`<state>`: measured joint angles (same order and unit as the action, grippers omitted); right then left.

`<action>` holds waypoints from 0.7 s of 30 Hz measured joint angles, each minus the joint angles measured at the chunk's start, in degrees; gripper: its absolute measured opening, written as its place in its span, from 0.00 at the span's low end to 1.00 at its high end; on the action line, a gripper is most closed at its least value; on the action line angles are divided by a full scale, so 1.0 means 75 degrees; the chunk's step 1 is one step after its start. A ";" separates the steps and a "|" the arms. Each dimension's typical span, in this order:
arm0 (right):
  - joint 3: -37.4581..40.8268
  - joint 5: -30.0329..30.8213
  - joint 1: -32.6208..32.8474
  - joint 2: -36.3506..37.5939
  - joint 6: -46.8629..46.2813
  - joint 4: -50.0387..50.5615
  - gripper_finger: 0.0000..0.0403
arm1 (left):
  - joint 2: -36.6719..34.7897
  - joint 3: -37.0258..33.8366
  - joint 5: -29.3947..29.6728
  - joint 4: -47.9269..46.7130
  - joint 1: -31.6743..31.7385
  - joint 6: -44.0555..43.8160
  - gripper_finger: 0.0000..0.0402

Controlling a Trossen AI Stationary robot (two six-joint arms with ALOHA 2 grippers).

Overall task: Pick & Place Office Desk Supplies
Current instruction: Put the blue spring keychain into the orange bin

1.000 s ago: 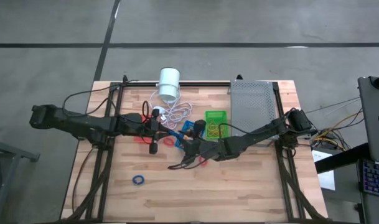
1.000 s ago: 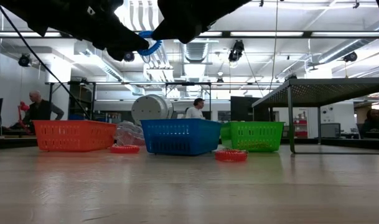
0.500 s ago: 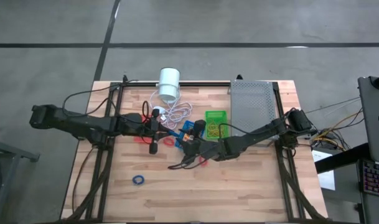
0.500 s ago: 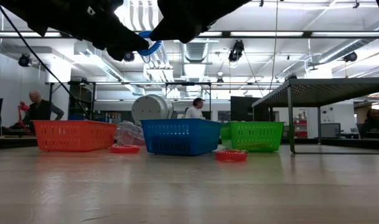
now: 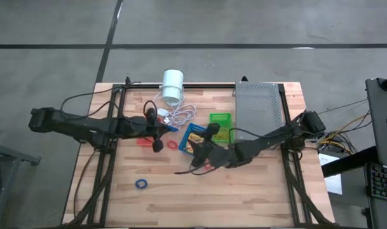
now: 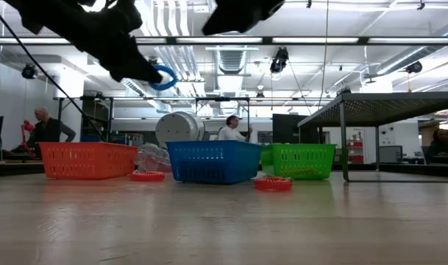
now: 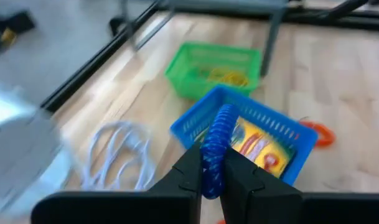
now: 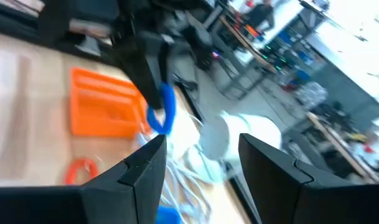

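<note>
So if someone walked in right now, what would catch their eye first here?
Probably the blue rubber band pinched in the left gripper, held in the air to the left of the small blue plastic basket mid-table. Next, the right gripper, fingers open, hanging just in front of that basket, and the red-orange plastic basket at the row's left end.

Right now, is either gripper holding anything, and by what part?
Left gripper is shut on a blue rubber band, pinching its lower end so the loop stands up between the fingers. Right gripper is open and holds nothing.
</note>
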<state>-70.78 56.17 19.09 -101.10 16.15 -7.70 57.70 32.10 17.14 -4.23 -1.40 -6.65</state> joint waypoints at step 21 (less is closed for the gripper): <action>0.0009 0.0939 0.0723 0.1059 -0.4420 0.4776 0.49 | -0.0978 0.1048 0.0114 -0.5503 0.0002 -0.2618 0.09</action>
<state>-70.72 63.21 24.51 -93.17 -17.00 28.12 50.36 39.97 18.00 -45.49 -1.39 -26.29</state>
